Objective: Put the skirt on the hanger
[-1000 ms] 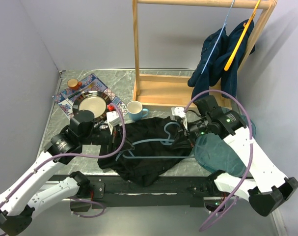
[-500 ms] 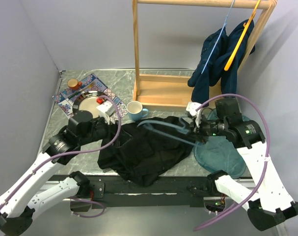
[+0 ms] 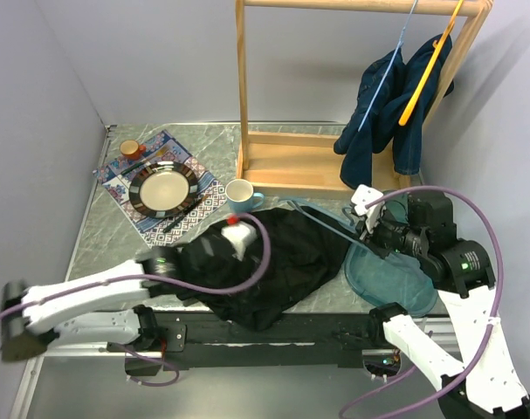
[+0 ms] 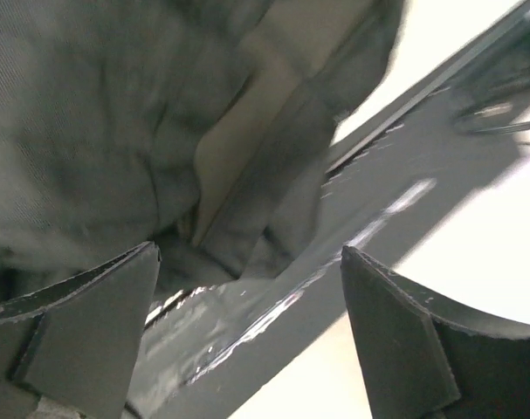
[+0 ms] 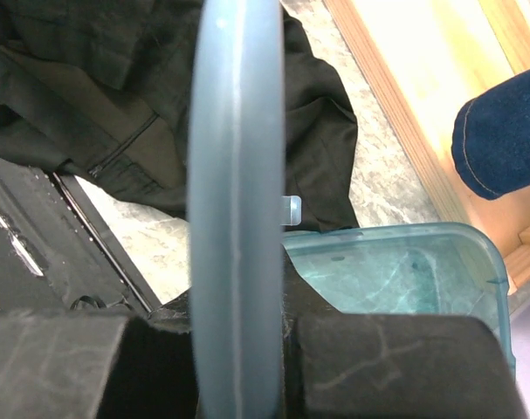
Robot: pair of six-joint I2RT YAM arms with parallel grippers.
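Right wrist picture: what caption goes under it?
Blue hanger gripped tight, with the black skirt and teal tub behind it.

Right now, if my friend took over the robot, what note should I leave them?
Left fingers: open, holding nothing, close over the left part of the black skirt.
Right fingers: shut on the blue hanger, held at the skirt's far right edge.
Skirt: crumpled on the table, in front of the wooden rack.
Done: hanger picked up.
Left: get the skirt onto the hanger; it is not on it yet.
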